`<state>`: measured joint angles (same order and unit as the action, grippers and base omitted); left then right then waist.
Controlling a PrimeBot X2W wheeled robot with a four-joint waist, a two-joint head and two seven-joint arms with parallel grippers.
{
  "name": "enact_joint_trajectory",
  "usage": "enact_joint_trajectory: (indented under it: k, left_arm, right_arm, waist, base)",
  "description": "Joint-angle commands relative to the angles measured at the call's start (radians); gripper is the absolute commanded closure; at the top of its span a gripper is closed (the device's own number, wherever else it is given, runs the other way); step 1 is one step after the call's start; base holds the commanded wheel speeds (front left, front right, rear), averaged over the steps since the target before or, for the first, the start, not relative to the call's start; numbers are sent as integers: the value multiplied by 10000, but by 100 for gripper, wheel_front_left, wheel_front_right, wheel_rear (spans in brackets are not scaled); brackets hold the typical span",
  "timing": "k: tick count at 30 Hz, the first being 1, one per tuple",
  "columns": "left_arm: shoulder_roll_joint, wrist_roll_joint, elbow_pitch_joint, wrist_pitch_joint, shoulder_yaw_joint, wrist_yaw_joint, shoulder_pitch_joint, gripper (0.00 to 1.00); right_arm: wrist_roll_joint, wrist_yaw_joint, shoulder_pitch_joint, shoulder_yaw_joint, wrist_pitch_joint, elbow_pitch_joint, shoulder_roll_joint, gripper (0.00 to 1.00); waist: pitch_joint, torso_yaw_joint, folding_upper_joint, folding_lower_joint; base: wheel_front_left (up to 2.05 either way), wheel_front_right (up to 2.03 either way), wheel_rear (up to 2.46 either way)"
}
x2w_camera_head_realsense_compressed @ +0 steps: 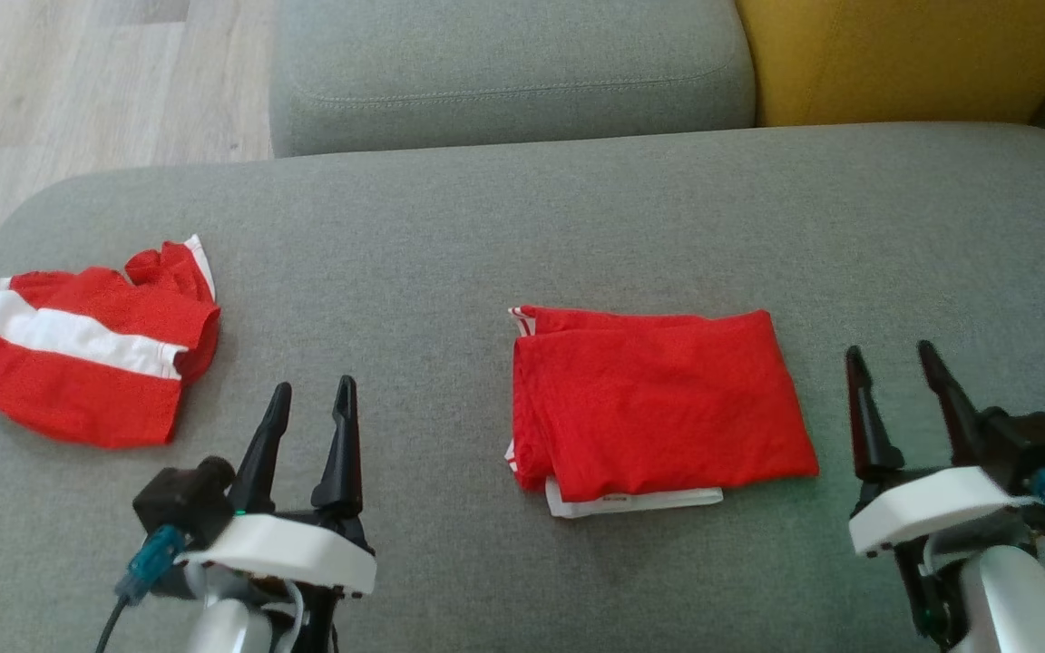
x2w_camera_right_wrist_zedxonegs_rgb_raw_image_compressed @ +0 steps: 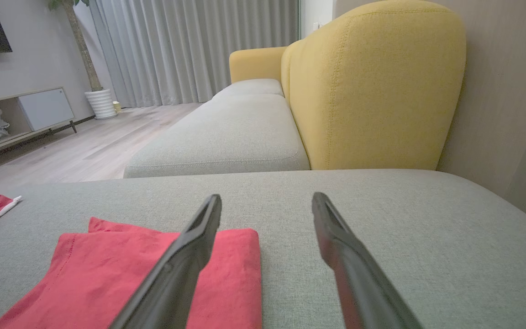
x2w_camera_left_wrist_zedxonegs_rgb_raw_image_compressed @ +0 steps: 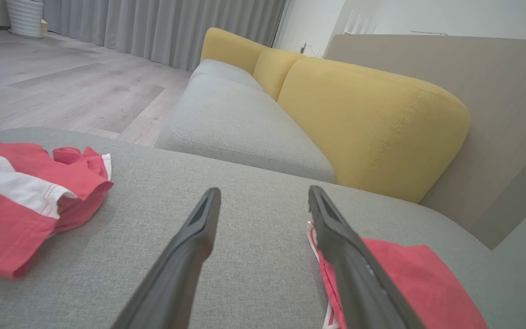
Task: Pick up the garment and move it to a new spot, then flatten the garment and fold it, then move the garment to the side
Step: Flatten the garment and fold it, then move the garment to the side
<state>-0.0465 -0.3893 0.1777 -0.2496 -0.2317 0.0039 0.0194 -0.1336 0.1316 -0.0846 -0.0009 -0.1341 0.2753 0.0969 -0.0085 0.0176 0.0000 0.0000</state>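
A red garment [x2w_camera_head_realsense_compressed: 659,399], folded into a neat rectangle with white trim at its near edge, lies in the middle of the grey sofa seat [x2w_camera_head_realsense_compressed: 486,227]; it is also in the left wrist view [x2w_camera_left_wrist_zedxonegs_rgb_raw_image_compressed: 409,283] and the right wrist view [x2w_camera_right_wrist_zedxonegs_rgb_raw_image_compressed: 121,274]. My left gripper [x2w_camera_head_realsense_compressed: 314,399] stands open to the left of it, nothing between its fingers [x2w_camera_left_wrist_zedxonegs_rgb_raw_image_compressed: 190,256]. Just right of the folded garment's edge, my right gripper [x2w_camera_head_realsense_compressed: 890,361] is open and empty too. A second red garment with a white stripe [x2w_camera_head_realsense_compressed: 78,354] lies crumpled at the seat's far left [x2w_camera_left_wrist_zedxonegs_rgb_raw_image_compressed: 21,201].
A grey cushion [x2w_camera_head_realsense_compressed: 504,73] and a yellow backrest [x2w_camera_head_realsense_compressed: 913,54] stand behind the seat. Wooden floor [x2w_camera_head_realsense_compressed: 78,82] lies beyond the seat's left edge. Bare grey fabric spreads between the two garments and to the right of the folded one.
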Motion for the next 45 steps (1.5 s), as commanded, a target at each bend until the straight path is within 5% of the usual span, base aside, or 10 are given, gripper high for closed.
enact_joint_trajectory:
  k: [1, 12, 35, 36, 37, 45]
  left_arm:
    - [-37, 27, -412, -122, 262, 51, 272, 0]
    - [-37, -30, -602, -122, 182, 75, 513, 0]
    - [-37, 222, -332, -122, 63, -212, 1294, 0]
    - [-37, 228, -332, -122, 83, -206, 1305, 0]
    - [-37, 235, -330, -122, 112, -202, 1313, 0]
    - [-37, 257, -301, -122, 232, -269, 1394, 0]
  right_arm:
    - [90, -9, -231, 58, 23, -518, -12, 0]
    - [258, -9, -363, -145, 766, -479, -361, 0]
    - [-1141, -9, -2623, 432, 1511, 3570, -465, 0]
    - [-1082, -9, -2697, 550, 1471, 3673, -465, 57]
    - [-964, -9, -2770, 656, 1377, 3743, -466, 100]
    - [212, -9, -3313, 1379, 558, 3471, 569, 100]
  waist:
    - [8, 4, 0, 0]
    - [530, 114, 0, 0]
    - [1903, 627, 0, 0]
    - [1929, 596, 0, 0]
    - [1948, 553, 0, 0]
    - [1910, 41, 0, 0]
  base:
    - [0, 0, 0]
    - [0, 0, 0]
    - [0, 0, 0]
    - [0, 0, 0]
    - [0, 0, 0]
    - [0, 0, 0]
